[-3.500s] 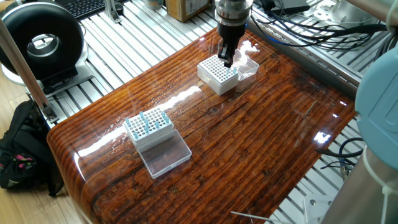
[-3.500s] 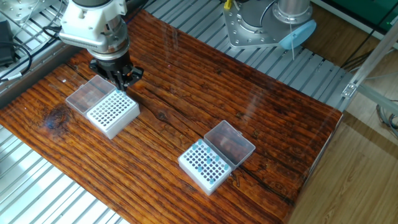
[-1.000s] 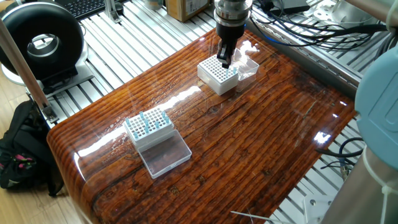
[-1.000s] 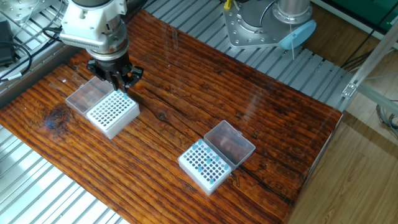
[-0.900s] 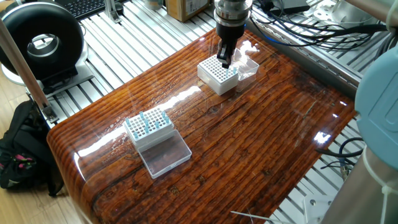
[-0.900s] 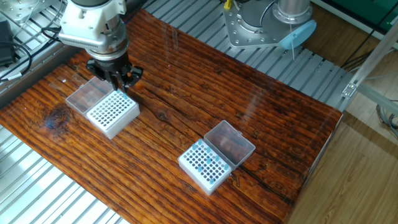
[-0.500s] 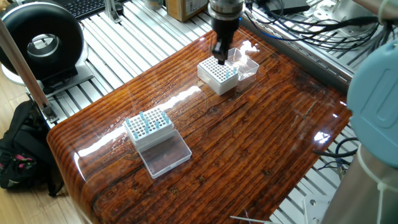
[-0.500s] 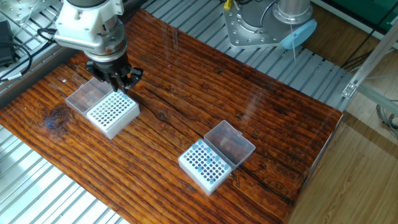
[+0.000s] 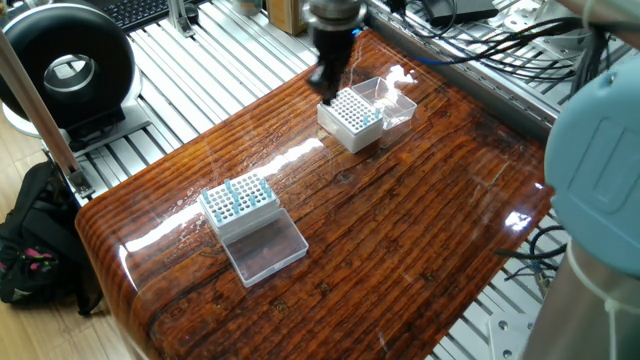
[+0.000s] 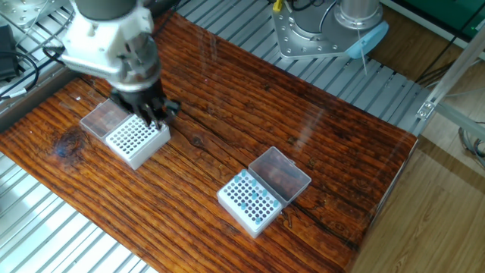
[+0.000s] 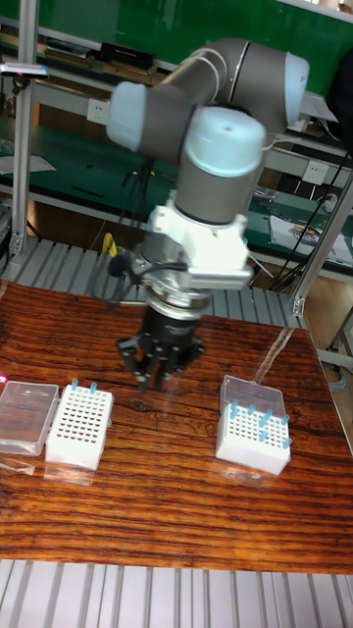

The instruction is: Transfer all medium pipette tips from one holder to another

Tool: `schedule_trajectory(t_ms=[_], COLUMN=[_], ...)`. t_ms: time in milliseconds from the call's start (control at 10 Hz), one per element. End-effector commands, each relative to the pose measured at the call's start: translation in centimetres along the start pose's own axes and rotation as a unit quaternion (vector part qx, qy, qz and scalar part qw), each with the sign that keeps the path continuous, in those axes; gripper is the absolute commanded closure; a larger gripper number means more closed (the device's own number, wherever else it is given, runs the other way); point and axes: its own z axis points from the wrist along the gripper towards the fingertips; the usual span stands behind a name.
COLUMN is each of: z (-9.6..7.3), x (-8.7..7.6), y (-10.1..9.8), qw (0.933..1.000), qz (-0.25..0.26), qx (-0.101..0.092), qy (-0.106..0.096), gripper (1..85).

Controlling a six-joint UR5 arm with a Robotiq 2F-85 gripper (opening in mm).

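Claw (image 11: 157,373), blurred so I cannot tell if it grips anything, hangs between the holders; misalignment could knock medium pipette tips (image 11: 257,417) across the surface (image 11: 176,510).

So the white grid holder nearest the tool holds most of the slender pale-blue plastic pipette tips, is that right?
Not quite. The white grid holder nearest the tool holds only a few of the slender pale-blue plastic pipette tips. Most of them stand in the other white grid holder, away from the tool. The tall fixed view shows this.
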Motion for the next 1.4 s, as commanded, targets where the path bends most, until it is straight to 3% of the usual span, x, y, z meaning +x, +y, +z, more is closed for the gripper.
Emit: schedule_trajectory(t_ms=[0,200,500,700,900,1100,1300], z=[-0.2,-0.2,-0.2,-0.2,-0.2,0.8,1.2], x=[-1.8,-1.6,0.1,0.1,-0.5,-3.4,-5.0], y=[4.5,3.4,3.4,3.3,4.0,9.2,13.6], qw=[0.9986,0.9987,0.9985,0.9971,0.9988,0.9999,0.999], qz=[0.052,0.05,-0.044,-0.068,-0.046,0.0,0.037], qx=[-0.01,0.011,0.011,0.012,0.0,-0.014,-0.024], qy=[-0.006,-0.004,0.029,0.03,0.019,0.004,-0.002], gripper=[61.0,63.3,63.7,62.3,61.7,62.0,62.3])
